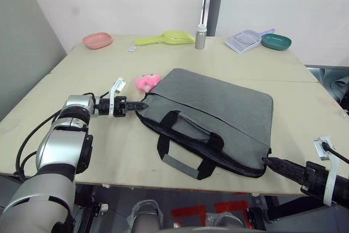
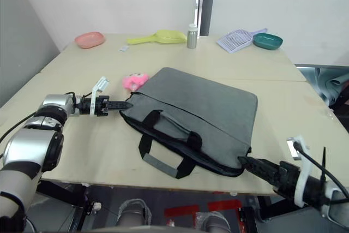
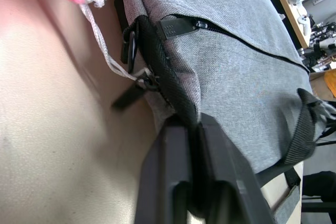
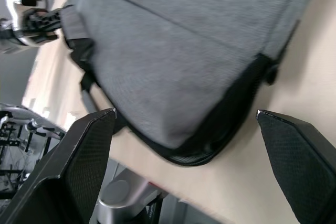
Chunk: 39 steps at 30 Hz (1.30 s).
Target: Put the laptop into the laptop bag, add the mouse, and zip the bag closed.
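Observation:
The grey laptop bag lies flat on the table with its two black handles toward the front edge. My left gripper is at the bag's left corner, shut on the black edging just beside the zip pull. My right gripper is at the bag's near right corner, open, with one finger on each side of that corner. The zip line along the top looks shut. The laptop and the mouse are hidden or out of view.
A pink plush toy lies against the bag's left corner. Along the far edge stand a pink dish, a yellow-green scoop, a metal bottle, a slotted scoop and a teal dish.

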Each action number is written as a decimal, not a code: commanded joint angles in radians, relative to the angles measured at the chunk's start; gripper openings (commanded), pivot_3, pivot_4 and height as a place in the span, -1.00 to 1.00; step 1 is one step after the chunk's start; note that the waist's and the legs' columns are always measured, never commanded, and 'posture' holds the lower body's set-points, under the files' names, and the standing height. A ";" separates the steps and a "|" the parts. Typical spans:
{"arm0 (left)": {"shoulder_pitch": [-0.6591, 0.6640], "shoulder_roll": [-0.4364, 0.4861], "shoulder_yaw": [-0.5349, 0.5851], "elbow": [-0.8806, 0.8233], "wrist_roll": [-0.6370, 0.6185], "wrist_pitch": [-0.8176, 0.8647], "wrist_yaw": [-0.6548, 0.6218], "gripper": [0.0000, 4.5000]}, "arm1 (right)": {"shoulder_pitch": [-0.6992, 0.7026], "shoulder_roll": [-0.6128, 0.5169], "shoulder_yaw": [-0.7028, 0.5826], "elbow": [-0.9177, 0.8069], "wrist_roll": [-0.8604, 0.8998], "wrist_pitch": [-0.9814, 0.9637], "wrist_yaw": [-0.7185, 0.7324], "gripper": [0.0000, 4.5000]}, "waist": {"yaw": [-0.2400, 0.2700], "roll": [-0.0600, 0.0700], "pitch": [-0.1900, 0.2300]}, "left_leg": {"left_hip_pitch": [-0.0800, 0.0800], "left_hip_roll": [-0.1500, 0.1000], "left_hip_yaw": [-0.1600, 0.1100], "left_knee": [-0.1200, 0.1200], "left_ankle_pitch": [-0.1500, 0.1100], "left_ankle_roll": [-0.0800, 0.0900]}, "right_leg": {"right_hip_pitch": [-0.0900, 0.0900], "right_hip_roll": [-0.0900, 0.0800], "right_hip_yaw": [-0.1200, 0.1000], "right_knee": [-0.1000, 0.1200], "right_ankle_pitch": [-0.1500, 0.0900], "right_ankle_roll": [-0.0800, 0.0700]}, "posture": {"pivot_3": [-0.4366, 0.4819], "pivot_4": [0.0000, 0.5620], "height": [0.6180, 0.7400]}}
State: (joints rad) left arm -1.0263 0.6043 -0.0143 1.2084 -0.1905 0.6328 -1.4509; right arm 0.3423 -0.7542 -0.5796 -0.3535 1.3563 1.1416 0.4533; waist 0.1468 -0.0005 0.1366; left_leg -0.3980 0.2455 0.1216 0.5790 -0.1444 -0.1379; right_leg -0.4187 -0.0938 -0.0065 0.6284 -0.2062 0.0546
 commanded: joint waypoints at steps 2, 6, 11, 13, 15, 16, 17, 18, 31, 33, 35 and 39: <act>0.013 0.040 0.028 -0.057 -0.004 -0.009 -0.016 -0.98 | -0.092 -0.027 0.056 0.120 -0.062 0.006 0.012 1.00 | -0.004 0.000 0.000 | 0.000 0.000 0.000 0.000 0.000 0.000 | 0.000 0.000 0.000 0.000 0.000 0.000 | -0.05 -0.47 1.00; 0.025 0.043 0.033 -0.085 -0.012 0.004 -0.020 -0.98 | -0.152 -0.027 0.125 0.146 -0.106 0.025 0.035 1.00 | -0.005 0.000 0.000 | 0.001 0.000 0.000 0.000 0.000 0.000 | 0.001 0.000 0.000 0.001 0.000 0.000 | -0.05 -0.47 1.00; 0.058 0.048 0.046 -0.146 -0.031 0.029 -0.026 -0.99 | -0.191 -0.022 0.182 0.182 -0.182 0.028 0.069 0.89 | -0.012 -0.001 -0.001 | 0.004 0.001 0.000 0.000 0.000 0.000 | 0.004 0.001 0.000 0.001 0.000 0.000 | -0.05 -0.47 1.00; 0.075 0.052 0.052 -0.179 -0.041 0.046 -0.028 -1.00 | -0.211 -0.020 0.190 0.191 -0.201 0.022 0.084 0.63 | -0.015 -0.001 -0.001 | 0.009 0.001 0.000 0.000 0.000 0.001 | 0.007 0.000 0.000 0.000 0.000 0.000 | -0.05 -0.47 1.00; 0.093 0.058 0.058 -0.217 -0.052 0.064 -0.029 -1.00 | -0.231 -0.017 0.196 0.196 -0.227 0.010 0.094 0.30 | -0.017 -0.001 0.000 | 0.013 0.001 0.001 0.000 -0.001 0.000 | 0.009 0.000 0.001 0.001 0.000 0.000 | -0.05 -0.47 1.00; 0.107 0.064 0.066 -0.250 -0.064 0.081 -0.033 -1.00 | -0.238 -0.022 0.202 0.199 -0.242 -0.001 0.115 0.16 | -0.020 -0.001 0.000 | 0.013 0.001 0.001 -0.001 -0.001 0.000 | 0.010 0.000 0.001 0.001 0.000 0.000 | -0.05 -0.47 1.00; 0.121 0.069 0.075 -0.284 -0.076 0.099 -0.036 -1.00 | -0.246 -0.026 0.206 0.200 -0.254 -0.007 0.130 0.02 | -0.021 -0.001 0.000 | 0.013 0.001 0.001 -0.001 -0.001 0.000 | 0.010 0.001 0.001 0.001 0.000 0.000 | -0.05 -0.47 1.00; 0.141 0.081 0.088 -0.334 -0.093 0.128 -0.035 -1.00 | -0.259 -0.031 0.209 0.206 -0.264 -0.007 0.136 -0.13 | -0.025 -0.001 0.000 | 0.013 0.001 0.001 -0.001 -0.001 0.000 | 0.010 0.001 0.001 0.001 0.000 0.000 | -0.05 -0.47 1.00; 0.645 0.226 0.303 -1.132 -0.375 0.477 0.114 -1.00 | -0.538 -0.069 0.384 0.162 -0.367 0.039 0.216 -0.97 | -0.057 0.002 0.002 | 0.013 0.002 0.004 -0.006 -0.001 0.000 | 0.006 0.002 0.001 -0.003 -0.001 -0.001 | -0.05 -0.47 1.00; 0.700 0.239 0.360 -1.176 -0.409 0.507 0.145 -1.00 | -0.594 -0.067 0.438 0.156 -0.388 0.046 0.240 -0.97 | -0.057 0.002 0.003 | 0.013 0.002 0.006 -0.006 -0.001 0.000 | 0.005 0.002 0.002 -0.003 -0.001 -0.001 | -0.05 -0.47 1.00; 0.750 0.256 0.396 -1.202 -0.427 0.516 0.164 -1.00 | -0.639 -0.066 0.483 0.160 -0.417 0.044 0.261 -0.97 | -0.055 0.002 0.003 | 0.012 0.002 0.006 -0.007 -0.001 0.000 | 0.003 0.002 0.001 -0.003 -0.001 -0.001 | -0.05 -0.47 1.00; 0.872 0.294 0.433 -1.252 -0.447 0.510 0.164 -1.00 | -0.711 -0.072 0.562 0.177 -0.487 0.023 0.308 -0.97 | -0.053 0.002 0.003 | 0.009 0.002 0.006 -0.008 -0.001 0.000 | 0.001 0.002 0.001 -0.004 -0.001 -0.001 | -0.05 -0.47 1.00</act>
State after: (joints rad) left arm -0.1745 0.8826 0.3937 0.0321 -0.5776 1.1510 -1.2561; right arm -0.3346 -0.8235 -0.0481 -0.1368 0.8731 1.1949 0.7056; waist 0.0940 0.0010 0.1394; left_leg -0.3900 0.2472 0.1280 0.5712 -0.1452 -0.1377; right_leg -0.4184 -0.0917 -0.0052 0.6236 -0.2067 0.0537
